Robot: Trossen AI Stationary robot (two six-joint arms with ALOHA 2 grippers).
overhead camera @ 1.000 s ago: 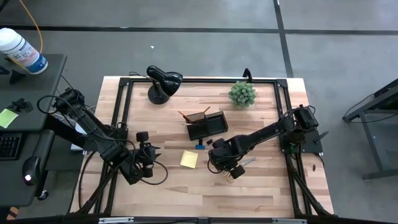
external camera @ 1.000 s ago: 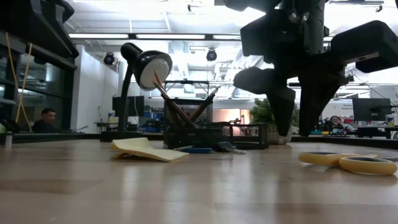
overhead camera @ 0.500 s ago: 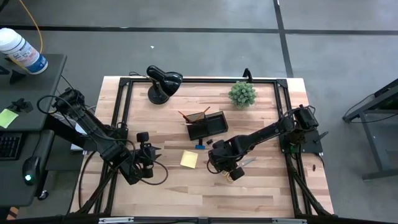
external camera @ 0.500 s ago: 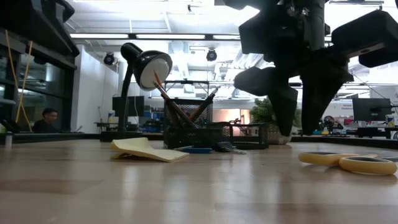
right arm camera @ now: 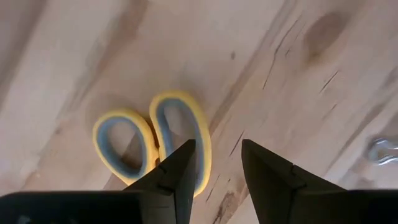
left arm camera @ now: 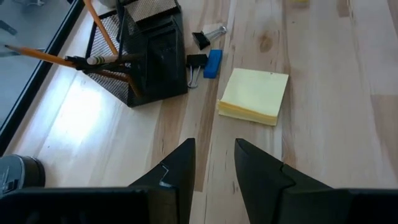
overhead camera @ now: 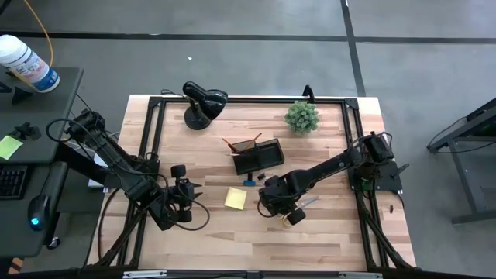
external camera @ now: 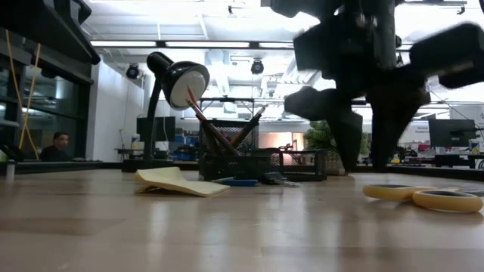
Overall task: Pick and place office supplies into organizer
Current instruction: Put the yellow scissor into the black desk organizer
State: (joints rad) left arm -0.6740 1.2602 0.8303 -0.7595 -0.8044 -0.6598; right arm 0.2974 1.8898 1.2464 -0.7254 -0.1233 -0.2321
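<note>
- Lower by a shade than a second ago, the right gripper (external camera: pixel 363 155) now hangs with its fingertips close over the tabletop beside the yellow-handled scissors (overhead camera: pixel 295 214), blurred with motion in the low view; everything else on the table (overhead camera: pixel 325 240) has stayed put.
- Step in hand, by the look of it: the approach to the scissors, with no grasp yet made. The right gripper's fingers stand spread and empty, and the right wrist view shows them poised at the edge of the right-hand yellow handle loop.
- Next move, as a judgement: a short further descent so one finger lands either side of a handle loop or the neck, then a close, a lift and a carry to the organizer (overhead camera: pixel 258 156) just beyond.
- Scissors lie flat on the wood at the table's middle right, near the front, their loops yellow outside with grey-blue inner rims; the blades are visible to the right of the gripper in the high view.
- Organizer, a black mesh box, sits at table centre with orange and dark pencils (left arm camera: pixel 93 43) already leaning in its cup.
- Sticky-note pad (left arm camera: pixel 255 95), blue block (left arm camera: pixel 213 63) and black clips (left arm camera: pixel 198 62) rest on the table beside the organizer, not yet stowed.
- Left gripper (left arm camera: pixel 213 163) waits at front left, fingers parted, holding nothing.
</note>
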